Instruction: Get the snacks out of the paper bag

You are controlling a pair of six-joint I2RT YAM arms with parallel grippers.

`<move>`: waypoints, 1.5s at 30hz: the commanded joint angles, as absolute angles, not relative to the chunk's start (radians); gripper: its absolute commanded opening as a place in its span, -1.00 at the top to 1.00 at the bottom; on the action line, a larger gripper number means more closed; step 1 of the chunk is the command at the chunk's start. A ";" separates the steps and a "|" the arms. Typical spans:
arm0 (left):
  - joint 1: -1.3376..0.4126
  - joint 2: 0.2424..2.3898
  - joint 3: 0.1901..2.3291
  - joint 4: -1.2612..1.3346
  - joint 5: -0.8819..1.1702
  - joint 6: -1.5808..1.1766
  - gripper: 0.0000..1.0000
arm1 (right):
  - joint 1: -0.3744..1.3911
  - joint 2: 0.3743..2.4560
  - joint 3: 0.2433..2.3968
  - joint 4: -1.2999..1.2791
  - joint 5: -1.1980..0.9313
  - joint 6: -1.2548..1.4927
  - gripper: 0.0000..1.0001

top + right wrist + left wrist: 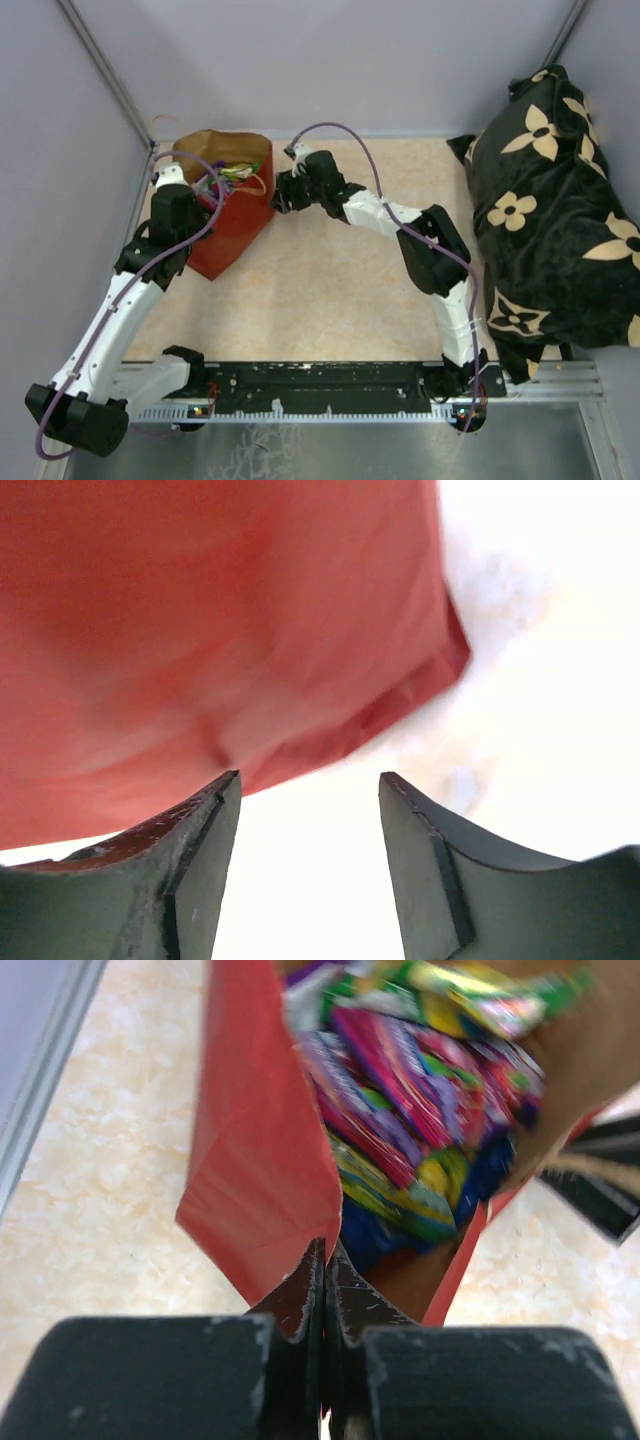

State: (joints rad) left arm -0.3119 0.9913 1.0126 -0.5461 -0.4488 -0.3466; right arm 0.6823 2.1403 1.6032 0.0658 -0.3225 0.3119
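Note:
The red paper bag (238, 215) stands at the back left, tilted, its mouth open. Inside lie the snacks (232, 172): purple, green and pink glossy packets (420, 1090) over something blue (372, 1232). My left gripper (203, 190) is at the bag's near-left rim; in the left wrist view it (325, 1258) is shut on the edge of the red wall (250, 1160). My right gripper (281, 191) is open and empty beside the bag's right side; its wrist view shows the jaws apart (310, 780) just under the red wall (200, 610).
A black cloth with cream flowers (550, 200) is piled along the right side. A grey wall rail (140, 200) runs close to the bag's left. A thin brown handle (600, 1170) hangs at the bag's right rim.

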 commanded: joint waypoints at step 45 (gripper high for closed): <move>0.273 1.338 1.601 -0.639 -0.029 -0.051 -1.00 | 1.003 1.673 1.628 -0.382 0.618 0.594 0.53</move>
